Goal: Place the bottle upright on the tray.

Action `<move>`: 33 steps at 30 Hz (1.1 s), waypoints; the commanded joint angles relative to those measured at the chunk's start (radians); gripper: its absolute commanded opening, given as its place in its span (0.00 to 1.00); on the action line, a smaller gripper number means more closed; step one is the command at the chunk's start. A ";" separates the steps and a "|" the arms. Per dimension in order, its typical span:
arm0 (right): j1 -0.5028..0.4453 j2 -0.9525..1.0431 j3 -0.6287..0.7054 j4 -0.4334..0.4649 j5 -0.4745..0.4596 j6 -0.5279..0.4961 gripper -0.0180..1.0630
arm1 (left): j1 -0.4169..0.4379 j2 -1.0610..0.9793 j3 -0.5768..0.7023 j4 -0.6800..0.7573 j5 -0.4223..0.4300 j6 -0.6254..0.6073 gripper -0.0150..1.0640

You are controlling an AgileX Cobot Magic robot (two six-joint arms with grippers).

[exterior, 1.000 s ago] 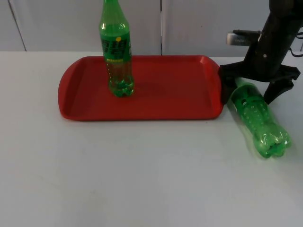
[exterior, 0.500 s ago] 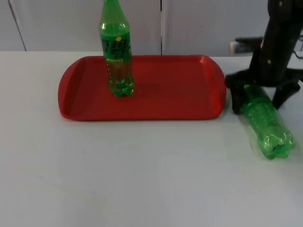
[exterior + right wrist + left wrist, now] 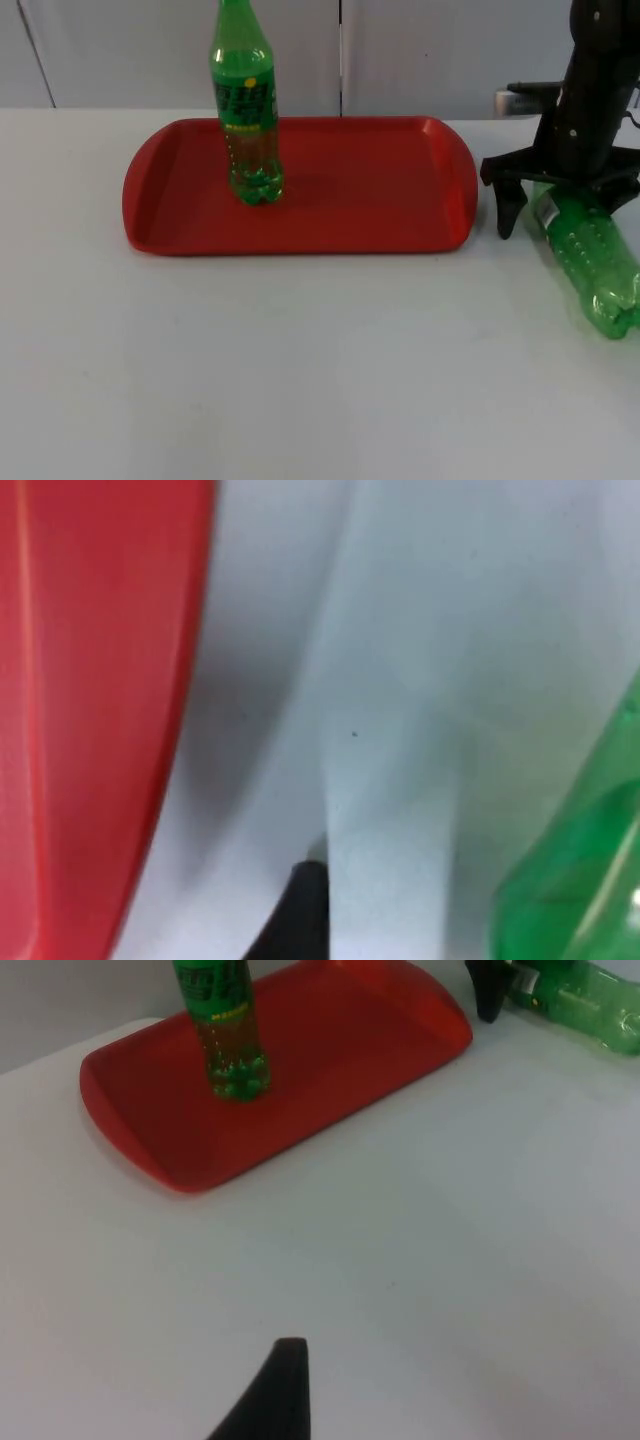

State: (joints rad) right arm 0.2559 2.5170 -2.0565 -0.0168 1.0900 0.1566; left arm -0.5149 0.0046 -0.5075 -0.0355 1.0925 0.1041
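A green bottle (image 3: 590, 255) lies on its side on the white table, right of the red tray (image 3: 360, 190), neck toward the wall. My right gripper (image 3: 565, 205) stands open over its neck end, one finger on each side, not closed on it. The right wrist view has that bottle (image 3: 570, 880) beside the tray's edge (image 3: 90, 680). A second green bottle (image 3: 245, 110) stands upright on the tray's left half. My left gripper (image 3: 280, 1400) waits well in front of the tray (image 3: 330, 1050), over bare table, far from the lying bottle (image 3: 575, 1000).
The grey partition wall (image 3: 420, 50) runs just behind the tray. White table top (image 3: 300, 360) stretches in front of the tray. The tray's right half is bare red surface.
The right gripper has moved to the right, away from the tray's edge. The lying bottle has slid right with it and now lies close to the table's right side.
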 commanded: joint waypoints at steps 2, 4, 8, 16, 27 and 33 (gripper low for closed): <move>-0.002 0.024 0.014 0.043 -0.009 0.014 0.71 | -0.006 -0.005 0.005 -0.001 -0.006 -0.007 0.99; -0.002 0.026 0.014 0.043 -0.007 0.021 0.63 | -0.006 -0.005 0.005 -0.001 -0.006 -0.007 0.99; -0.002 0.026 0.014 0.037 -0.007 0.041 0.32 | -0.006 -0.005 0.005 -0.001 -0.006 -0.007 0.99; -0.002 -0.037 0.014 0.035 -0.011 0.029 0.02 | -0.006 -0.005 0.005 -0.001 -0.006 -0.007 0.99; -0.002 -0.227 0.014 0.048 -0.014 -0.019 0.02 | -0.006 -0.005 0.005 -0.001 -0.006 -0.007 0.99; -0.002 -0.352 0.014 0.048 -0.019 -0.049 0.02 | -0.006 -0.005 0.005 -0.001 -0.006 -0.007 0.99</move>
State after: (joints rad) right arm 0.2559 2.2053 -2.0427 0.0313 1.0733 0.1228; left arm -0.5149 0.0046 -0.5075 -0.0335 1.0925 0.1041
